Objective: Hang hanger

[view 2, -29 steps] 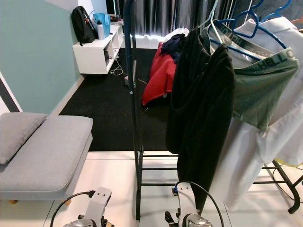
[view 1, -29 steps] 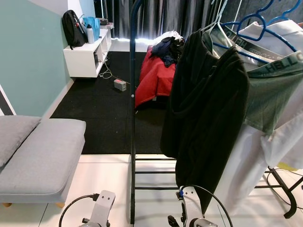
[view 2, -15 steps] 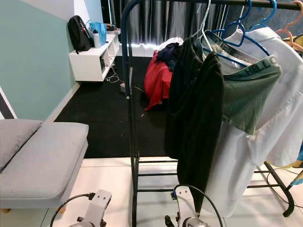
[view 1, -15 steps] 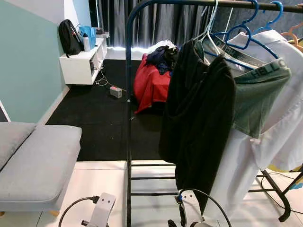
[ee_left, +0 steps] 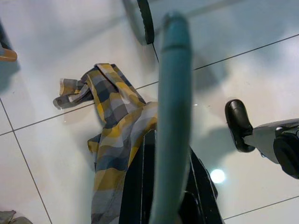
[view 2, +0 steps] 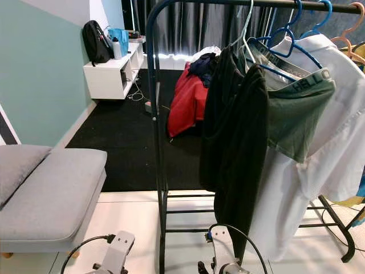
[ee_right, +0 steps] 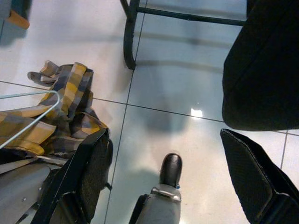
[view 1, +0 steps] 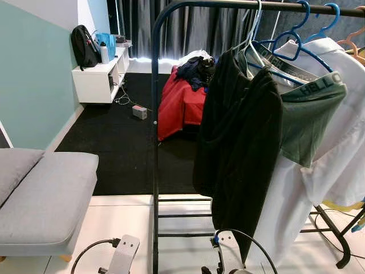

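While both arms hang low near the white floor tiles (ee_right: 154,84), the left gripper (ee_left: 161,186) has its fingers closed around a teal hanger (ee_left: 172,116), and a yellow-and-grey plaid shirt (ee_left: 110,135) droops from this hanger toward the tiles. The right gripper (ee_right: 173,186) holds nothing, its fingers spread wide above the tiles, and the same plaid shirt lies at the edge of its wrist view. A little farther stands the clothes rack (view 1: 154,142), with its top rail (view 1: 228,4) high above the arms. A long black garment (view 1: 239,148) hangs on the rail, then a dark green one (view 1: 311,120) on a blue hanger (view 1: 285,43), then a white shirt (view 1: 336,171). The green garment carries a band where I can read "HELLO"; the other letters are too folded to read. I judge that the lift is the risky part: the shirt could slip off the hanger, or the hook could catch the black garment instead of reaching the free part of the rail. Farther away are a grey sofa (view 1: 40,194), a red cloth pile (view 1: 179,103) and a white shelf (view 1: 97,80) with a black backpack (view 1: 82,47).
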You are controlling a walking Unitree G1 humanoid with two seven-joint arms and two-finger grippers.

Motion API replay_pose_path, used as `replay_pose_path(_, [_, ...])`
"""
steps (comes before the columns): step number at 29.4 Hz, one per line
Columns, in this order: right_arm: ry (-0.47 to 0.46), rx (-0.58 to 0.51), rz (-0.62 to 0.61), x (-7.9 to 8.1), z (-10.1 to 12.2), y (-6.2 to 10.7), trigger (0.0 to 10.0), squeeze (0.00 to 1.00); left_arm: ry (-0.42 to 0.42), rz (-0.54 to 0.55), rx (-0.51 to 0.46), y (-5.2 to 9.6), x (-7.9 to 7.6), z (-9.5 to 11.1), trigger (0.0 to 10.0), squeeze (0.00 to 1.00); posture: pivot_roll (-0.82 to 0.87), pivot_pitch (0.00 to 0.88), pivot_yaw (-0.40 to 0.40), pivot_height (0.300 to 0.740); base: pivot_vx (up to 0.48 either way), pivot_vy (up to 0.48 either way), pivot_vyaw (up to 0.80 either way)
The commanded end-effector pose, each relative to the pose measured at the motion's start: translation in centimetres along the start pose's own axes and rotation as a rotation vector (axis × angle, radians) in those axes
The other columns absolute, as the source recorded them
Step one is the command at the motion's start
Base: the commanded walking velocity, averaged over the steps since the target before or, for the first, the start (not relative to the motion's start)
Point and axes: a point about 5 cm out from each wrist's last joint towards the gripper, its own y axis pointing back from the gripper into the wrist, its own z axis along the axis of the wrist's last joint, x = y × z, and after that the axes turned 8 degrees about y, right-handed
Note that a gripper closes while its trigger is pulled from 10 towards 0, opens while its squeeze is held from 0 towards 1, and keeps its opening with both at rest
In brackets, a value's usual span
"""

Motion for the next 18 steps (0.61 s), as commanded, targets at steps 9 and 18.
replay_pose_path(9, [-0.023, -0.019, -0.004, 0.4, -1.1, 0.2, 10.0, 0.00, 0.071, 0.022, -0.032, 0.6, 1.3, -1.5, 10.0, 0.00, 0.03, 0.150, -0.043, 0.740, 0.000, 0.000, 0.00])
replay_pose_path(18, [-0.002, -0.065, -0.035, 0.3, -1.4, 0.4, 10.0, 0.00, 0.065, 0.024, -0.083, 1.0, 1.4, -1.9, 10.0, 0.00, 0.02, 0.176, -0.049, 0.740, 0.000, 0.000, 0.00])
